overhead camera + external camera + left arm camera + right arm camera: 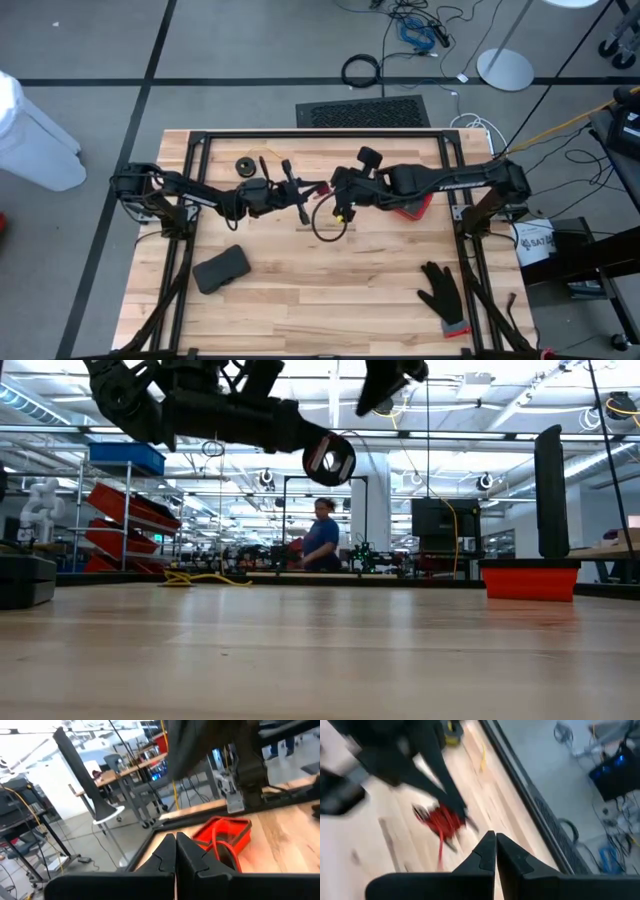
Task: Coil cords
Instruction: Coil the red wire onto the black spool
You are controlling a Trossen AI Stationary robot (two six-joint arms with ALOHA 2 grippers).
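From my seat the light wooden slat table (330, 300) shows pale tan boards with darker grain streaks, framed by black rails. I see a flat red plastic tray (225, 832) with a red cord held up in front of it. In the right wrist view a bright red bundle of thin cord (442, 822) stands out against the pale wood. A black fabric glove with a red cuff (442, 297) lies on the boards, and a dark grey padded block (221, 269) too. A small black round spool (245, 166) and a yellow-tan string (268, 162) sit near the far rail. Both arms are black; I see a small yellow mark on the right one.
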